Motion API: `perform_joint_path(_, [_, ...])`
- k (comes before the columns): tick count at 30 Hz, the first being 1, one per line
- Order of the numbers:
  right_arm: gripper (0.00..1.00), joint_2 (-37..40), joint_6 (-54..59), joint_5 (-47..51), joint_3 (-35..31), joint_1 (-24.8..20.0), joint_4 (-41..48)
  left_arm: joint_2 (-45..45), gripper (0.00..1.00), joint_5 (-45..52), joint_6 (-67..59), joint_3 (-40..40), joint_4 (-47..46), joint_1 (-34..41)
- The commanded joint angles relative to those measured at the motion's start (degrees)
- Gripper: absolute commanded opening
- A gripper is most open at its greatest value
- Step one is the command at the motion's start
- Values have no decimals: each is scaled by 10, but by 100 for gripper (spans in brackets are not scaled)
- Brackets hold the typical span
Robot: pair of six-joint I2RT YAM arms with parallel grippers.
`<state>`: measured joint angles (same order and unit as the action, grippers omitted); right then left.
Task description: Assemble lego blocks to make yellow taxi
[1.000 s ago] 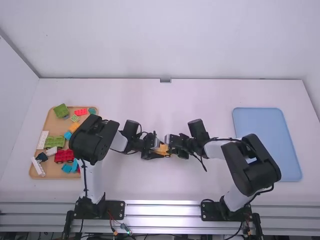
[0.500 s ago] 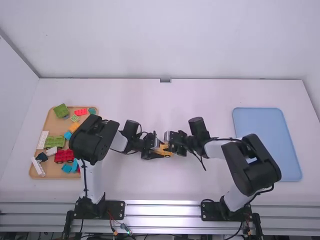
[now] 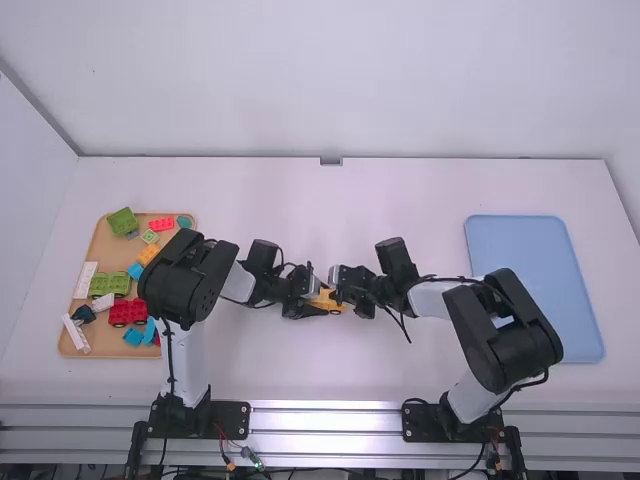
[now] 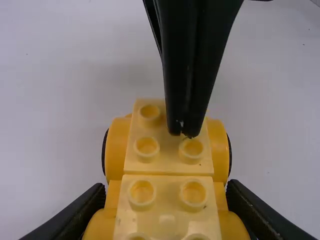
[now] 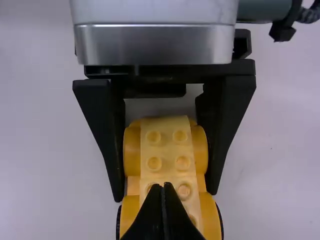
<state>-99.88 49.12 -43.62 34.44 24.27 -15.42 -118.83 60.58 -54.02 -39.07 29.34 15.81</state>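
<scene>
At mid-table in the high view, the yellow car body [image 3: 327, 303] lies between my left gripper [image 3: 313, 303] and my right gripper [image 3: 340, 288]. In the left wrist view the left gripper [image 4: 166, 201] is shut on the sides of the yellow car body [image 4: 168, 167], studs facing up, a wheel on each side. The right gripper [image 4: 183, 131] has its fingers pressed together, tips on the studded top. From the right wrist view, the right gripper [image 5: 163, 188] is shut with its tips over the studs of the yellow car body [image 5: 167, 145], which the left gripper's fingers flank.
A wooden tray [image 3: 80, 345] at the left holds several loose blocks in green, red, blue, white and yellow. The left arm reaches over its right edge. A blue tray [image 3: 535, 290] lies at the right, beside the right arm.
My right gripper has shifted slightly over the yellow car body, lifting a little up the picture and coming back. The left gripper has kept still with its hold.
</scene>
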Motion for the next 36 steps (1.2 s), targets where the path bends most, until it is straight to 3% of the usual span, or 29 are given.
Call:
perform_joint_path(1, [0, 1, -3, 50, -3, 1, 19, -13, 27, -1, 7, -2, -7, 0])
perform_joint_path(11, [0, 1, 22, 135, -3, 1, 99, -13, 27, -1, 7, -6, 0, -1])
perform_joint_path(20, [0, -1, 19, 150, 6, 10, 115, -13, 28, 0, 37, -18, -3, 0])
perform_joint_path(28, [0, -85, 17, 157, 66, 38, 117, -13, 27, -2, 36, -11, -2, 0])
perform_joint_path(32, [0, -76, 17, 125, 98, 25, 150, -13, 27, -2, 35, -11, 1, 0])
perform_joint_path(36, [1, -6, 47, 46, 110, 3, 184, -13, 27, -2, 37, -17, 0, 0])
